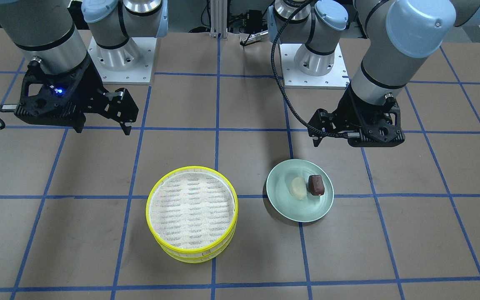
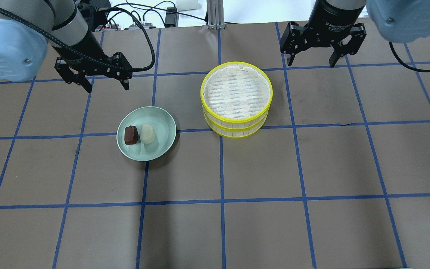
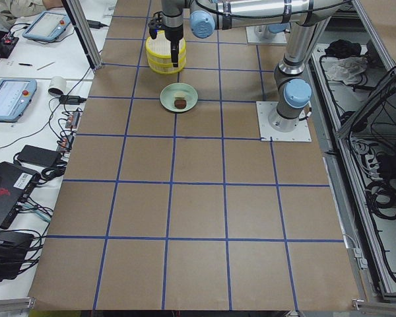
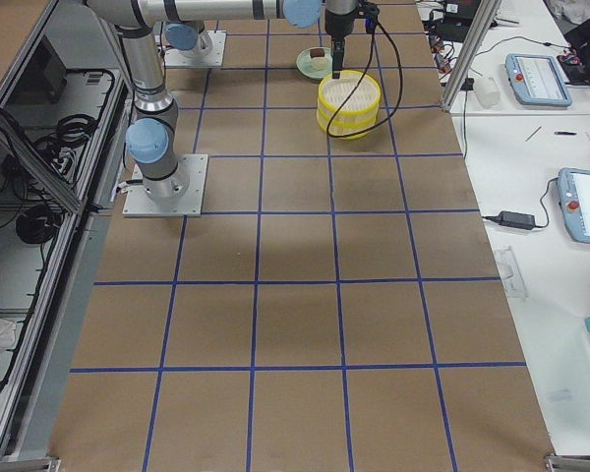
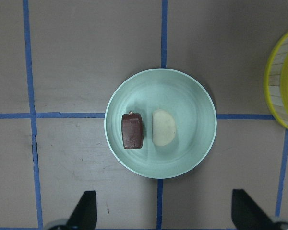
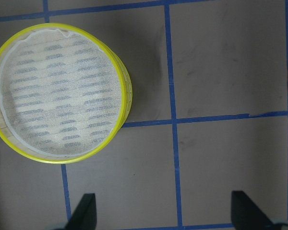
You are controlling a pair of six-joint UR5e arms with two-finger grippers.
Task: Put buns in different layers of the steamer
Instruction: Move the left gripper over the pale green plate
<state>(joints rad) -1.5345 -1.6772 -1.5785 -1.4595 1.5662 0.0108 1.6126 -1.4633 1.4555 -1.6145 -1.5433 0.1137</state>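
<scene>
Fingers (image 2: 338, 55) spread

In the overhead view the plate (image 2: 162, 127) lies on the table (image 2: 259, 228) left of centre. Both buns sit on it, just beside each other: the blocky bun (image 2: 131, 135) to the left, the oval bun (image 2: 148, 133) to the right. The steamer (image 2: 235, 127) stands right of the plate and slightly higher in the frame, apart from it, its two trays stacked one on the other. The left gripper (image 2: 107, 88) hangs at upper left, above the plate in the frame. The right gripper (image 2: 312, 64) hangs at upper right, to the right of the steamer.
</scene>
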